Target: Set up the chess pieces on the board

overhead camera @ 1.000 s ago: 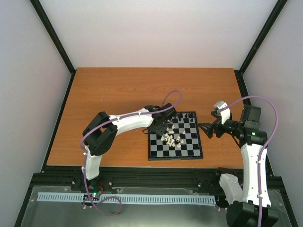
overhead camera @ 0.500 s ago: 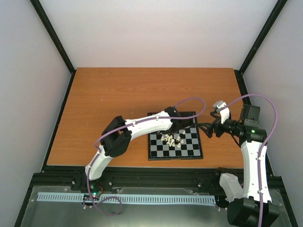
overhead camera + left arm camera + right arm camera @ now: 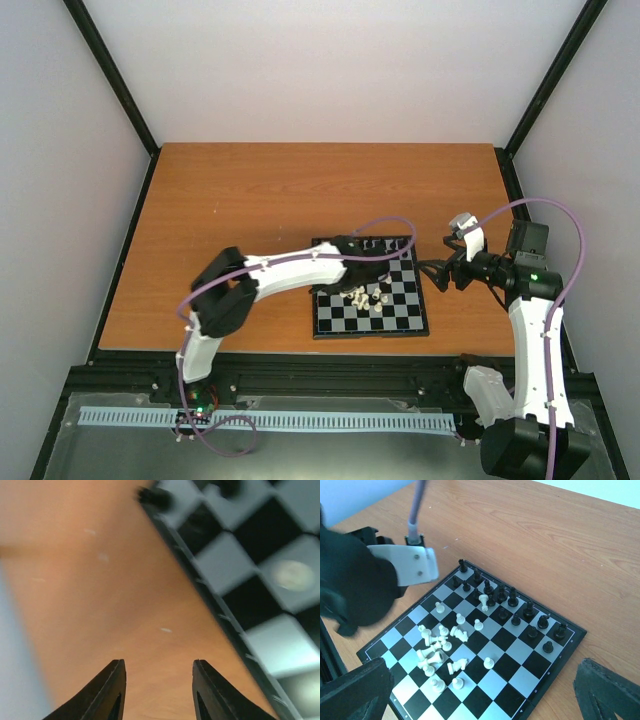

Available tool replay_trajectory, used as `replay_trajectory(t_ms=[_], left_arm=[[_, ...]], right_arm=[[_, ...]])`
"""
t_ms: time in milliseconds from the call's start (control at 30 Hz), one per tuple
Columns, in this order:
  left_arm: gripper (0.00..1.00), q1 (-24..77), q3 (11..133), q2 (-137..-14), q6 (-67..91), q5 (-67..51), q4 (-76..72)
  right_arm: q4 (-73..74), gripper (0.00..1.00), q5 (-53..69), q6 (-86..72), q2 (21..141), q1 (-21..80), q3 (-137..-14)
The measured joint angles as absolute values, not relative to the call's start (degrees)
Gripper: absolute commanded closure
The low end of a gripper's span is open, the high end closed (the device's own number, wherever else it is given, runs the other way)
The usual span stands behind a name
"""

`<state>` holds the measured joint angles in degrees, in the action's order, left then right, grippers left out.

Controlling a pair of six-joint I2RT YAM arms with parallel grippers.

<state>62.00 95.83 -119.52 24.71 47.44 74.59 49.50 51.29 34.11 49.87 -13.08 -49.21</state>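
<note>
The board [image 3: 400,316] lies right of the table's middle. Black chess pieces [image 3: 512,605] stand in two rows along its far edge, one cream piece [image 3: 484,601] among them. Most cream pieces [image 3: 440,650] are jumbled in the board's middle, several toppled. In the top view they show as a small pile [image 3: 362,295]. My left gripper [image 3: 158,662] is open and empty, over bare wood just outside the board's border [image 3: 222,560]. From above, it [image 3: 362,262] hangs near the board's far left part. My right gripper [image 3: 485,685] hovers wide open off the board's right side [image 3: 432,270].
The orange table [image 3: 250,200] is bounded by black frame rails [image 3: 120,250] and pale walls. Purple cables [image 3: 385,222] loop above both arms. The left arm's white link [image 3: 410,565] reaches over the board's left edge.
The left arm reached out over the board's far side, then drew back a little to the left. Its view is blurred by motion. The right arm has held still.
</note>
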Motion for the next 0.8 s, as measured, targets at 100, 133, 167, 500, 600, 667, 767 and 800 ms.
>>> replay_trajectory(t_ms=[100, 133, 167, 500, 600, 667, 767, 800], left_arm=[[0.61, 60.0, 87.4, -111.0, 22.6, 33.4, 65.2], [0.62, 58.8, 85.5, -108.2, 22.2, 28.7, 62.3], [0.62, 57.2, 84.3, -105.5, 21.9, 24.2, 59.6], [0.62, 50.4, 84.0, -106.0, 21.1, 7.3, 48.1], [0.62, 49.5, 84.0, -108.2, 21.1, 4.5, 46.4], [0.63, 48.9, 84.0, -109.4, 21.1, 3.0, 45.4], [0.65, 48.5, 84.7, -112.2, 21.1, 2.2, 44.6], [0.65, 48.4, 84.9, -112.9, 21.1, 2.2, 44.6]], right_arm=[[49.5, 0.0, 51.4, 34.2, 49.9, -13.1, -49.2], [49.5, 0.0, 51.4, 34.3, 49.9, -13.1, -49.2], [49.5, 0.0, 51.5, 34.3, 49.9, -13.1, -49.2], [49.5, 0.0, 51.5, 34.7, 49.9, -13.1, -49.2], [49.5, 0.0, 51.5, 34.7, 49.9, -13.1, -49.2], [49.5, 0.0, 51.5, 34.7, 49.9, -13.1, -49.2], [49.5, 0.0, 51.5, 34.7, 49.9, -13.1, -49.2], [49.5, 0.0, 51.5, 34.7, 49.9, -13.1, -49.2]])
